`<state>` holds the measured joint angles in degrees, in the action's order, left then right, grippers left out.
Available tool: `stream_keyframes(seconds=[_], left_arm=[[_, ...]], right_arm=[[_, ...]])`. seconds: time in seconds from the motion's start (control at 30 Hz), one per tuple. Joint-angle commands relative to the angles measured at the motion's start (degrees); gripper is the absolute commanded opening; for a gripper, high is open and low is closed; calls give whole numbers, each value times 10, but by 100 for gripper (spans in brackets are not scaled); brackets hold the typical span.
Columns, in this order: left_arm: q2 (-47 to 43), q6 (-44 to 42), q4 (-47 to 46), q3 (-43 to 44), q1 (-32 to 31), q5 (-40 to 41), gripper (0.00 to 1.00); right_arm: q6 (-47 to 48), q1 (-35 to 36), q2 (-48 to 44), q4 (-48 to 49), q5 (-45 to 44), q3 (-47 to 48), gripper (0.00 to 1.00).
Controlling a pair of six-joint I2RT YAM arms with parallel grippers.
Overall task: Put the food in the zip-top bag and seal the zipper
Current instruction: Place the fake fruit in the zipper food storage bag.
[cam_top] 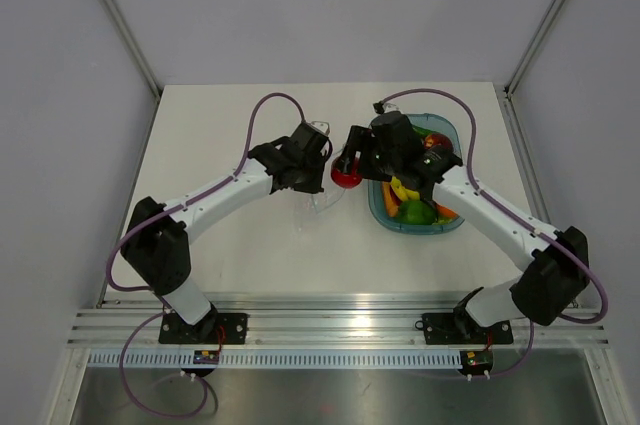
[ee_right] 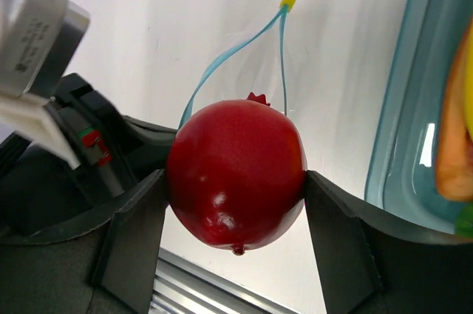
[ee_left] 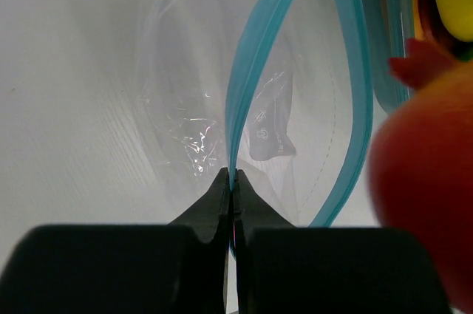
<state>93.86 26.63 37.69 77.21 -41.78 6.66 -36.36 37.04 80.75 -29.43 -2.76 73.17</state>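
In the centre of the right wrist view, the right gripper (ee_right: 236,207) clamps a glossy red fruit (ee_right: 236,173) between its flat matte black fingers, one pad pressed to each side. The fruit is round and smooth with a small jagged crown on top. From above it hangs at mid-frame, just left of the oval, blue-tinted clear tray (cam_top: 450,222), which holds yellow, orange and green pieces. The left gripper (ee_left: 230,177), at the bottom centre of its own view, has its dark tapered fingers pinched tight on one strip of the zipper (ee_left: 255,70), a thin teal band curving up the frame. The second strip bows away to the right, so the mouth gapes. The zip-top bag (ee_left: 185,107) is thin crinkled clear film with bright creases, held up above the plain white table (cam_top: 230,125).
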Motion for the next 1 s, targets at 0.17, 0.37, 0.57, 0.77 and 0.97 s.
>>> stream_keyframes(seconds=[0.17, 0.37, 0.57, 0.77, 0.97], left_arm=[[-29, -2, -11, 16, -1, -22, 0], [-49, -4, -21, 18, -1, -63, 0], [-55, -4, -24, 24, 0, -89, 0], [-54, -3, -25, 19, 4, -93, 0], [-54, -4, -25, 20, 8, -94, 0]], right_arm=[[-35, 9, 86, 75, 25, 16, 33], [-35, 9, 114, 70, 19, 20, 52], [-30, 9, 114, 55, 21, 30, 80], [-27, 10, 79, 40, 15, 22, 84], [-27, 10, 24, 36, -7, -9, 84]])
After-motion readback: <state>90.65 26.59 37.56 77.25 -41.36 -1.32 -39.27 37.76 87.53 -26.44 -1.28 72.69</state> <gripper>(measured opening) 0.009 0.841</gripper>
